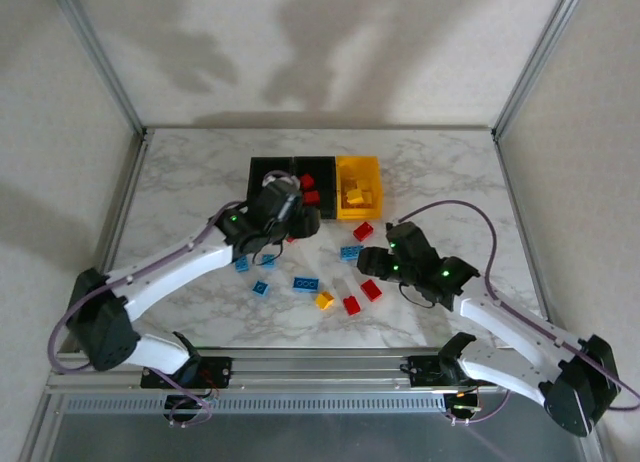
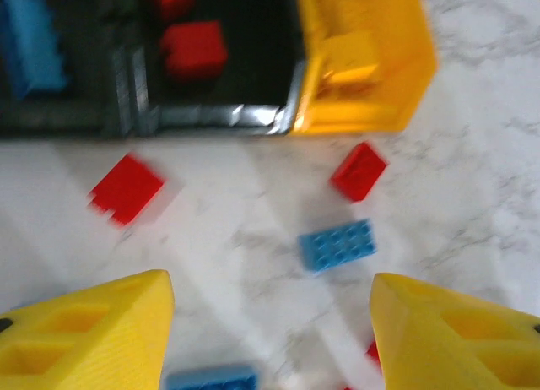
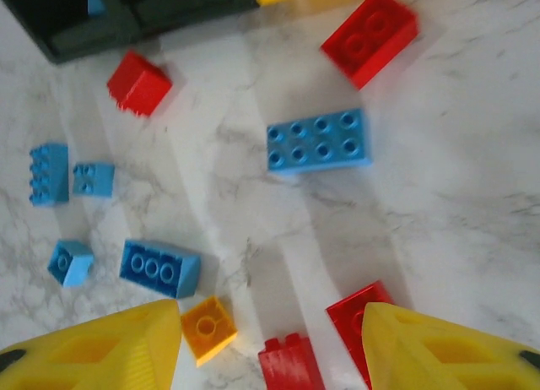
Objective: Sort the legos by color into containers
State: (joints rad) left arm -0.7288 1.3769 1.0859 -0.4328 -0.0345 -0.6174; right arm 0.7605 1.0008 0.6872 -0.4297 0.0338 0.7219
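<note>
Marbled table (image 1: 190,192) carries a row of three joined bins (image 1: 265,167): two black, then a yellow bin (image 1: 358,162) at the right end. Red legos (image 1: 309,183) lie in the middle bin (image 1: 326,172), and yellow legos (image 1: 355,194) lie in the yellow bin. Loose legos (image 1: 306,283) in red, blue and yellow are scattered on the table in front of the row. The left arm (image 1: 180,267) reaches to the front of the black bins. The right arm (image 1: 500,322) is over the loose pieces right of centre.

From the left wrist, the left fingers (image 2: 93,331) stand wide apart with nothing between them, above the table just before the bins. A blue brick (image 2: 34,40) sits in the left bin (image 2: 59,120), and a red brick (image 2: 192,48) in the middle bin. A second red brick (image 2: 126,187) lies on the table before the black bins, a third red brick (image 2: 359,170) lies before the yellow bin, and a long blue brick (image 2: 337,244) is near it.

From the right wrist, the right fingers (image 3: 447,348) are spread wide and grip nothing. A small red brick (image 3: 291,363) lies on the table between their tips. A yellow brick (image 3: 207,326) is just beside one finger, with a dark blue brick (image 3: 160,269) near it.
</note>
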